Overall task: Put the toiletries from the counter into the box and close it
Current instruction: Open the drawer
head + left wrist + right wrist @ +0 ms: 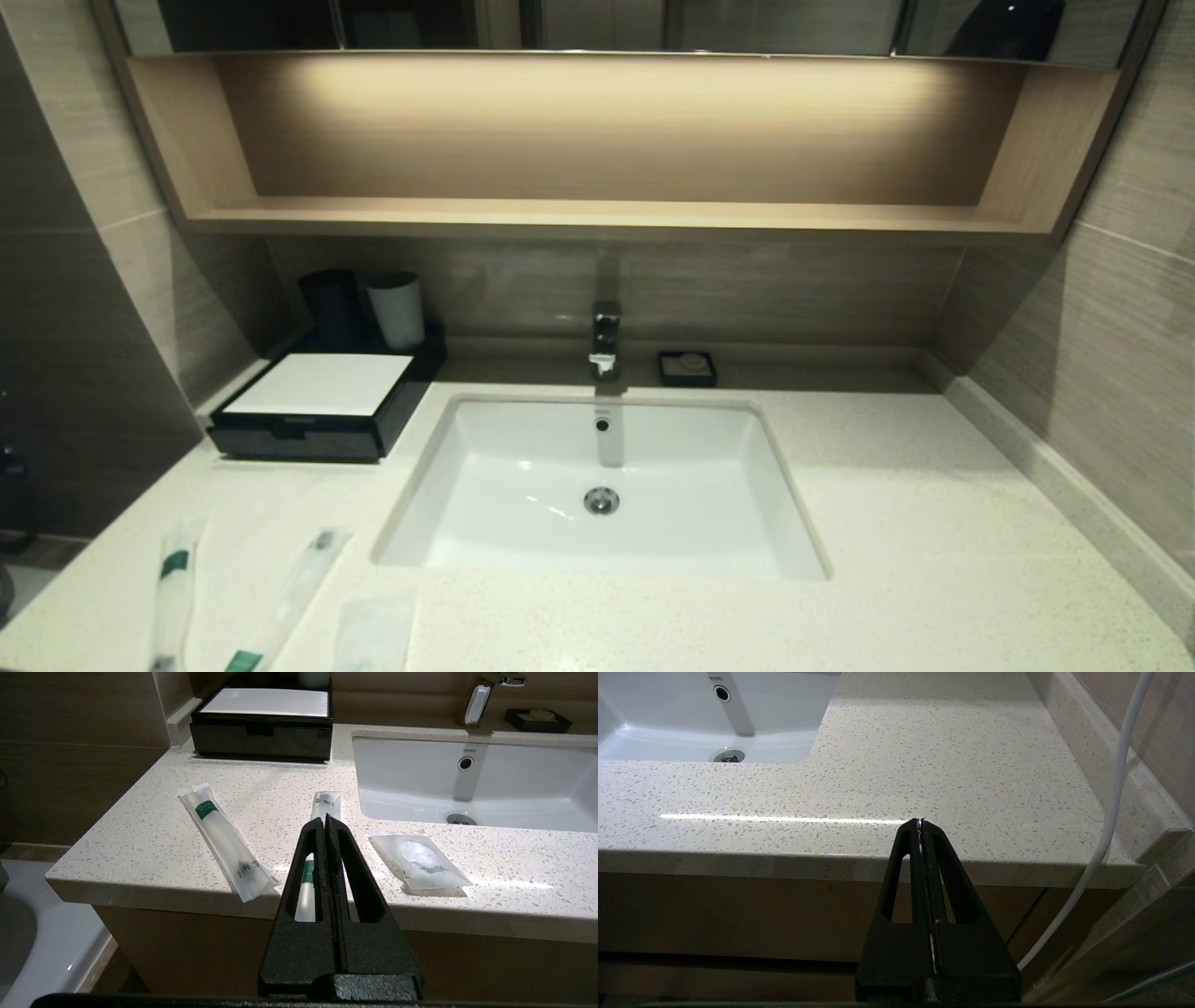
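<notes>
Two long clear sachets with green bands (174, 588) (297, 590) and a squarish clear packet (375, 633) lie on the cream speckled counter (896, 523) at the front left. They also show in the left wrist view: one sachet (224, 837), the other (325, 805) partly behind my fingers, and the packet (420, 861). The black box (322, 403) with its white top stands at the back left, its drawer shut. My left gripper (325, 820) is shut and empty, held in front of the counter edge. My right gripper (920, 823) is shut and empty, off the front right edge.
The white sink (602, 485) with its tap (605, 341) is set in the middle of the counter. A black cup (329, 303) and a white cup (397, 308) stand behind the box. A small black soap dish (686, 367) sits by the tap. A white cable (1111, 812) hangs at the right.
</notes>
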{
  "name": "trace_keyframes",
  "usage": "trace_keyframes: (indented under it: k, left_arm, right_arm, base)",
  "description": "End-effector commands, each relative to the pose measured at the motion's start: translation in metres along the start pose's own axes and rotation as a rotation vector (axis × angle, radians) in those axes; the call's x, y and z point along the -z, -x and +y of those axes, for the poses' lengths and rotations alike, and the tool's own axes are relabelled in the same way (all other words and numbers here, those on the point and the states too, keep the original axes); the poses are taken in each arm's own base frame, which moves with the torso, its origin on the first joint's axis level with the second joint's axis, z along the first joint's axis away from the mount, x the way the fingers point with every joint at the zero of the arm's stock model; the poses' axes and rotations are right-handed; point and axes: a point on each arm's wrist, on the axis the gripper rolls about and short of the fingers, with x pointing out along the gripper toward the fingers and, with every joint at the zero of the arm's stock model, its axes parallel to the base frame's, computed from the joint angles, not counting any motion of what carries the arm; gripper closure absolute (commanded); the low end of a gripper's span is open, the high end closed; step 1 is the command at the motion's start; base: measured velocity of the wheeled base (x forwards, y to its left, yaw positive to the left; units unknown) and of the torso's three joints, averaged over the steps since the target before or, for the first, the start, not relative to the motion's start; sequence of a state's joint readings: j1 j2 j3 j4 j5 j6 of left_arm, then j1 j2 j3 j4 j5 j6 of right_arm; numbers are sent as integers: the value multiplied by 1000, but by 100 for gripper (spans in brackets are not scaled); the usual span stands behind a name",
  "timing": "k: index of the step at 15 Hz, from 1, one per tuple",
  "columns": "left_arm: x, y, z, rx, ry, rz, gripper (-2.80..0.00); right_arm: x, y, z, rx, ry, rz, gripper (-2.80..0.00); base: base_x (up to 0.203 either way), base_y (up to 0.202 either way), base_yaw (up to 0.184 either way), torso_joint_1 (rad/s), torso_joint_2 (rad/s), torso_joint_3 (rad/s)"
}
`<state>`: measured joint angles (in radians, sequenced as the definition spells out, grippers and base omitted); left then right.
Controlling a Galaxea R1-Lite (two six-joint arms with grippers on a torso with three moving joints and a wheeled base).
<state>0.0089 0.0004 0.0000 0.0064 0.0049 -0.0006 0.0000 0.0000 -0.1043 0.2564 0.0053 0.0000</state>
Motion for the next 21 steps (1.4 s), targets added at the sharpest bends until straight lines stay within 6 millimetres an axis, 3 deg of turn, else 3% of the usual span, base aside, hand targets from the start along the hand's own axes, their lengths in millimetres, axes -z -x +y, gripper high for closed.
trace_keyframes:
  k: [1, 10, 12, 15, 18, 21]
  left_arm:
    - [0, 0, 0, -1, -8, 2, 0]
    - [-1, 0, 0, -3, 17, -13, 0]
    - [-11, 2, 0, -12, 12, -56, 0]
    - [-49, 25, 1, -21, 14, -74, 0]
    - [-55, 43, 1, -26, 10, 63, 0]
    - [-50, 35, 1, -32, 9, 37, 0]
  right_arm:
    - [0, 0, 0, -1, 2, 1, 0]
    - [0, 0, 0, -1, 0, 1, 0]
    - [0, 0, 0, -1, 0, 1, 0]
    - [0, 0, 0, -1, 0, 1, 0]
    - [0, 0, 0, -1, 0, 3, 0]
    - [0, 0, 0, -1, 0, 1, 0]
  base:
    - [0, 0, 0, 0, 0, 0]
    - [0, 0, 0, 0, 0, 0]
    - [0, 0, 0, 0, 0, 0]
    - [0, 0, 0, 0, 0, 0]
    - [0, 0, 0, 0, 0, 0]
    - [0, 0, 0, 0, 0, 0]
